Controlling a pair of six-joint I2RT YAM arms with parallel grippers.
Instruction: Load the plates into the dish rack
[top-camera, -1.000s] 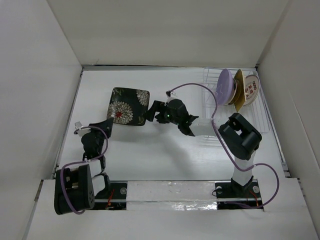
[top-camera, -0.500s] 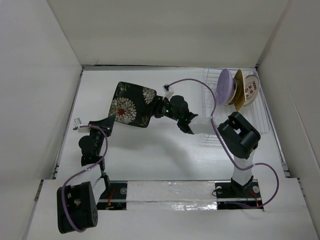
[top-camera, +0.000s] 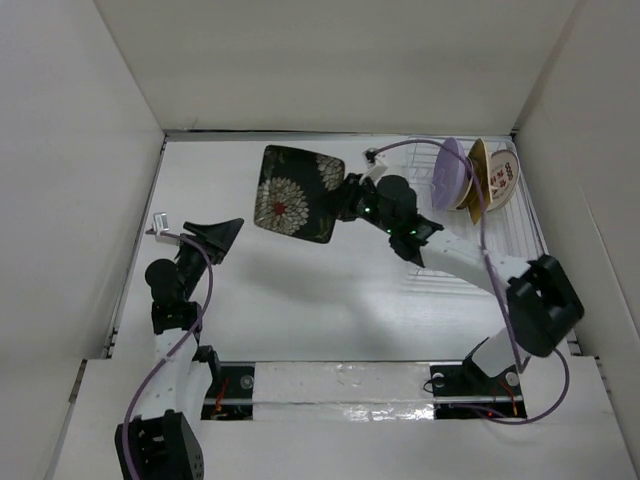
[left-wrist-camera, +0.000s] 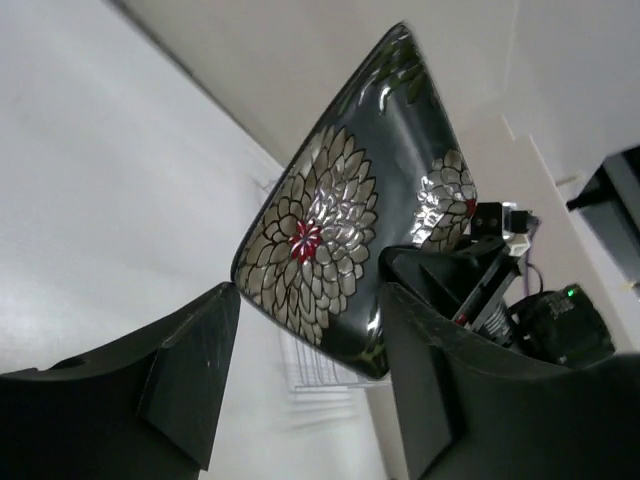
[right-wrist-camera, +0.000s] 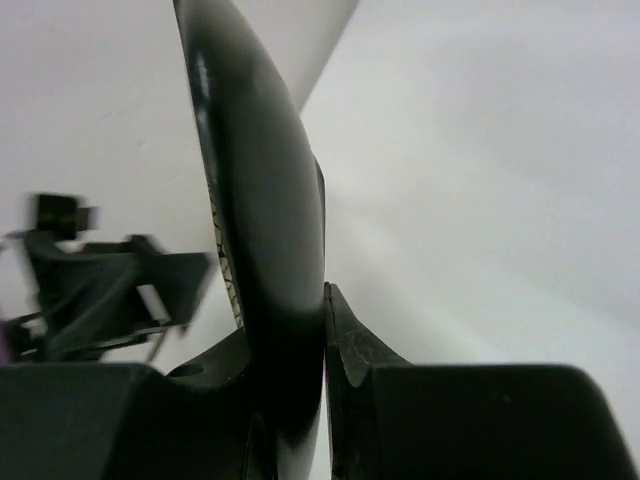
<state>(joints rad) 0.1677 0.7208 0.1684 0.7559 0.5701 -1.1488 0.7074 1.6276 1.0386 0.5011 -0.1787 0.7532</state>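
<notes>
Black and patterned with pale chrysanthemums, the floral square plate (top-camera: 293, 193) hangs in the air to the left of the dish rack (top-camera: 522, 235). It is lifted off the white table (top-camera: 330, 300) and tipped up, so its decorated face shows to the overhead camera. The right gripper (top-camera: 339, 200) pinches the plate by the edge that faces the rack. In the right wrist view the plate appears edge-on, with both fingers (right-wrist-camera: 350, 350) pressed against its two sides.

The left gripper (top-camera: 222, 238) sits further from the rack than the plate does, well above the table, with its jaws spread apart and nothing between them. In its own wrist view the plate's flowered face fills the gap between the fingers (left-wrist-camera: 190, 370), but it is apart from them.

Four dishes stand upright in the rack's far end. The round lilac plate (top-camera: 452, 172) is on the side toward the held plate, another plate is just beside it, then comes the brown-gold plate, and the white plate with red marks (top-camera: 501, 178) is beyond that.
</notes>
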